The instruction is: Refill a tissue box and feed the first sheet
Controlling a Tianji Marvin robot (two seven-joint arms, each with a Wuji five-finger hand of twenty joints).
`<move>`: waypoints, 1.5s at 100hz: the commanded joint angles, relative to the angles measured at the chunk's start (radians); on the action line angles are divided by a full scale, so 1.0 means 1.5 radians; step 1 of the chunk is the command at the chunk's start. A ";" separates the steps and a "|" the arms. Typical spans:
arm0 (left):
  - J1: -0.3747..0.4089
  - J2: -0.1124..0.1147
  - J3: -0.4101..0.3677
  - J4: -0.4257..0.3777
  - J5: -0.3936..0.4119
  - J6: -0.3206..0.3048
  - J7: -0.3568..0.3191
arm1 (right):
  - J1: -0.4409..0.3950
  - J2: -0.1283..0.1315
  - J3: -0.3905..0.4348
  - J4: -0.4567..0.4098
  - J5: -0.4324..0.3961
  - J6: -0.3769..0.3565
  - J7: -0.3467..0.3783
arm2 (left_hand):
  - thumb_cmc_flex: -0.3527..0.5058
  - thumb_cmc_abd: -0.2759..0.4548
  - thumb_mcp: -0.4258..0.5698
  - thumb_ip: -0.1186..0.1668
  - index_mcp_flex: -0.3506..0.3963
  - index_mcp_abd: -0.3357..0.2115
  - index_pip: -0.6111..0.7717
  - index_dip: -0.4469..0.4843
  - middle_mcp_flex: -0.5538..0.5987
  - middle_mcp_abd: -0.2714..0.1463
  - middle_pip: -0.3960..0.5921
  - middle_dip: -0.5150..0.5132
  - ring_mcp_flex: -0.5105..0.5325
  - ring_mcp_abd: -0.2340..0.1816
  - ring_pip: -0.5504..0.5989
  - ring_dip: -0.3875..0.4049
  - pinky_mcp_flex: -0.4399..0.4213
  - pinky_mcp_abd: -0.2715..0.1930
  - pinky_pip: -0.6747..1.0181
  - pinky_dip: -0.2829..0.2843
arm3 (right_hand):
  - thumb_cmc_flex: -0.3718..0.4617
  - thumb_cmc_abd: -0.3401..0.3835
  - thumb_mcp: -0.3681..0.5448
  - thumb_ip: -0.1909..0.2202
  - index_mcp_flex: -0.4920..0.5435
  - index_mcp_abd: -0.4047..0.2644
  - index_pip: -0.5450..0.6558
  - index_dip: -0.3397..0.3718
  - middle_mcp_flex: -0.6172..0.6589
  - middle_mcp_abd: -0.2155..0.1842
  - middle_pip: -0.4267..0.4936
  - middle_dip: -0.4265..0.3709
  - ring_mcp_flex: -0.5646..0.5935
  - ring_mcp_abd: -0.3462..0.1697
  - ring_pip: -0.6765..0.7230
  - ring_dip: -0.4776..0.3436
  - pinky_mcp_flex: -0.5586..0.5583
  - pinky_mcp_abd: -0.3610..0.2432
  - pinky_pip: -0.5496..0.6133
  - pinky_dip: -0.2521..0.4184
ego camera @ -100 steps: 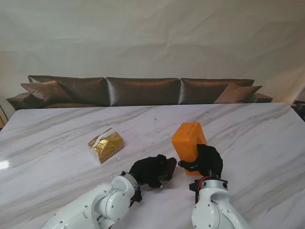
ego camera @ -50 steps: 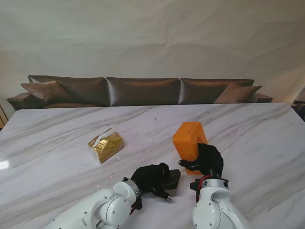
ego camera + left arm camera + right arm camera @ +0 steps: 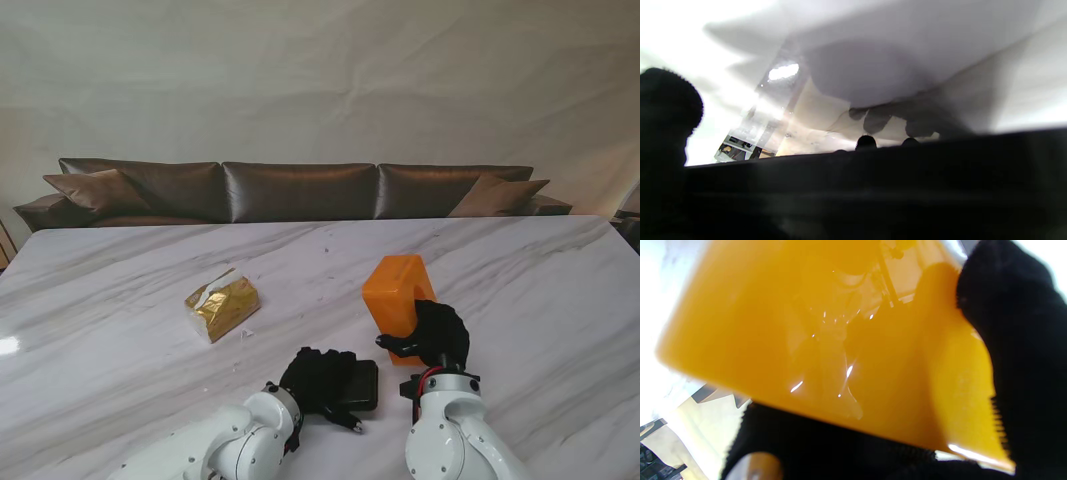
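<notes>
The gold tissue pack [image 3: 222,303] lies left of mid-table; the left hand [image 3: 318,380] clasps the dark base panel [image 3: 357,385] near my edge; set it flat. The right hand [image 3: 432,335] clamps the tilted orange tissue box [image 3: 396,292]; keep it steady

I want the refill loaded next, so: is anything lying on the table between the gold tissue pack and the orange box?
Nothing visible does. The stretch of marble table between the gold tissue pack and the orange box is bare. The right hand grips the box's near end, and the left hand with its black lid sits nearer to me, off that line.
</notes>
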 commanded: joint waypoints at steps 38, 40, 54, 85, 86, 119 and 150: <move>0.009 0.005 0.023 0.025 -0.024 0.034 -0.041 | -0.002 0.003 0.001 -0.009 -0.003 0.002 0.023 | -0.147 0.060 0.168 -0.099 0.012 0.065 -0.211 -0.290 -0.069 0.064 -0.504 -0.350 -0.101 0.033 -0.547 -0.628 -0.114 0.205 -0.502 -0.262 | 0.055 0.056 0.142 0.069 0.002 0.053 0.019 0.008 0.062 0.038 0.040 -0.003 0.048 0.049 0.218 0.028 0.002 -0.118 0.135 0.003; 0.010 0.004 0.022 0.025 -0.027 0.034 -0.041 | -0.002 0.003 0.001 -0.009 -0.003 0.002 0.023 | -0.162 0.053 0.189 -0.102 0.013 0.067 -0.213 -0.304 -0.071 0.064 -0.507 -0.366 -0.102 0.035 -0.552 -0.650 -0.115 0.211 -0.515 -0.272 | 0.055 0.056 0.143 0.069 0.002 0.053 0.019 0.008 0.062 0.038 0.040 -0.003 0.048 0.049 0.218 0.028 0.002 -0.118 0.135 0.003; 0.011 0.008 0.018 0.022 -0.042 0.028 -0.058 | -0.004 0.004 0.000 -0.014 -0.006 0.005 0.026 | -0.229 0.031 0.257 -0.116 0.018 0.080 -0.237 -0.412 -0.081 0.068 -0.522 -0.450 -0.114 0.051 -0.571 -0.761 -0.118 0.251 -0.560 -0.301 | 0.055 0.056 0.144 0.069 0.002 0.053 0.019 0.008 0.062 0.038 0.040 -0.003 0.048 0.048 0.218 0.028 0.002 -0.118 0.135 0.003; 0.038 0.020 -0.011 -0.018 -0.052 0.062 -0.093 | -0.004 0.004 -0.004 -0.018 -0.006 0.010 0.030 | -0.250 0.027 0.259 -0.121 0.018 0.082 -0.249 -0.524 -0.082 0.067 -0.523 -0.466 -0.118 0.072 -0.571 -0.779 -0.125 0.280 -0.583 -0.320 | 0.055 0.053 0.145 0.069 0.003 0.055 0.019 0.009 0.062 0.038 0.040 -0.002 0.048 0.048 0.219 0.028 0.002 -0.118 0.135 0.003; 0.039 0.020 -0.012 -0.018 -0.052 0.060 -0.092 | -0.004 0.004 -0.004 -0.018 -0.006 0.010 0.030 | -0.251 0.027 0.259 -0.121 0.018 0.081 -0.249 -0.525 -0.082 0.066 -0.523 -0.466 -0.118 0.073 -0.571 -0.779 -0.125 0.282 -0.583 -0.320 | 0.055 0.054 0.145 0.069 0.003 0.055 0.019 0.009 0.062 0.038 0.040 -0.002 0.048 0.048 0.219 0.028 0.002 -0.118 0.135 0.003; 0.050 0.027 -0.031 -0.022 -0.045 0.019 -0.100 | -0.011 0.005 -0.006 -0.023 -0.006 0.010 0.032 | -0.256 0.055 0.207 -0.116 0.020 0.075 -0.255 -0.619 -0.083 0.074 -0.523 -0.466 -0.123 0.112 -0.571 -0.779 -0.128 0.305 -0.768 -0.430 | 0.056 0.053 0.145 0.069 0.003 0.055 0.019 0.009 0.062 0.040 0.040 -0.001 0.048 0.048 0.220 0.028 0.002 -0.118 0.135 0.003; 0.085 0.014 -0.073 -0.048 0.018 0.031 -0.012 | -0.006 0.003 -0.009 -0.032 0.005 0.016 0.038 | -0.242 0.079 0.186 -0.111 0.022 0.073 -0.249 -0.621 -0.083 0.069 -0.523 -0.466 -0.121 0.101 -0.571 -0.779 -0.118 0.303 -0.806 -0.445 | 0.054 0.055 0.145 0.068 0.003 0.055 0.019 0.009 0.062 0.039 0.040 -0.001 0.048 0.048 0.220 0.028 0.002 -0.118 0.135 0.003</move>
